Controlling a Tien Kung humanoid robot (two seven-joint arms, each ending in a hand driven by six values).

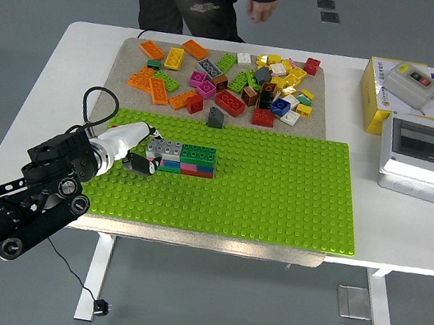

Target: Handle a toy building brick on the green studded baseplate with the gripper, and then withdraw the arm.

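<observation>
robot hand (137,152) fingers curled beside grey brick (164,149), grip not discernible | brick just right of hand, atop stack on baseplate (279,190) | likely light, rigid, slick; take by long sides

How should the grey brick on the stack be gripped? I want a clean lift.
Pinch the grey brick across its long front and back sides, coming from above-left where the left hand is. Its right end abuts the green brick, so that end is closed.

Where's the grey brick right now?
Head view: the grey brick sits on the brick stack at the green baseplate's left, beside the green brick, at the left hand.
</observation>
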